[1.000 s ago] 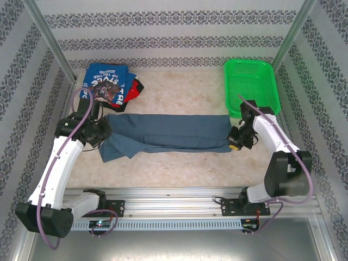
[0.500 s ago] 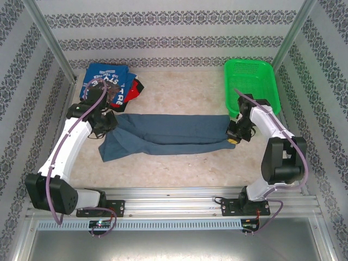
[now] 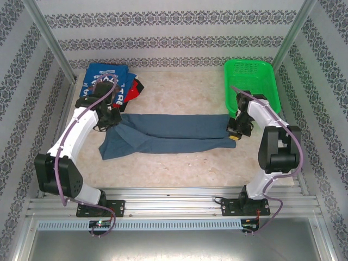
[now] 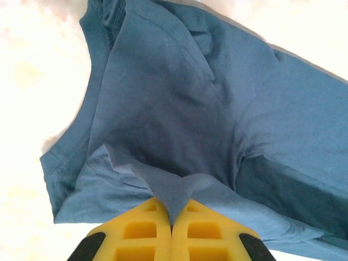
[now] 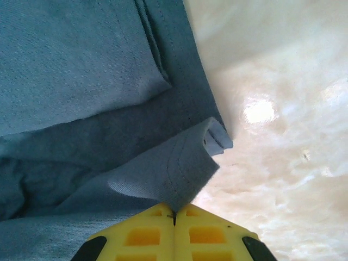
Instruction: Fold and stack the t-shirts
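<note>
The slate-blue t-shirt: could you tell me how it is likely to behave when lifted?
Probably floppy: the slate-blue t-shirt creases and bunches where the left gripper pinches it. Its middle would likely sag between that and the right gripper. Likely light, being thin cloth.

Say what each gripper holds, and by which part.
Both hold the slate-blue shirt: left gripper pinches a fold near the collar, right gripper pinches the hem end.
</note>
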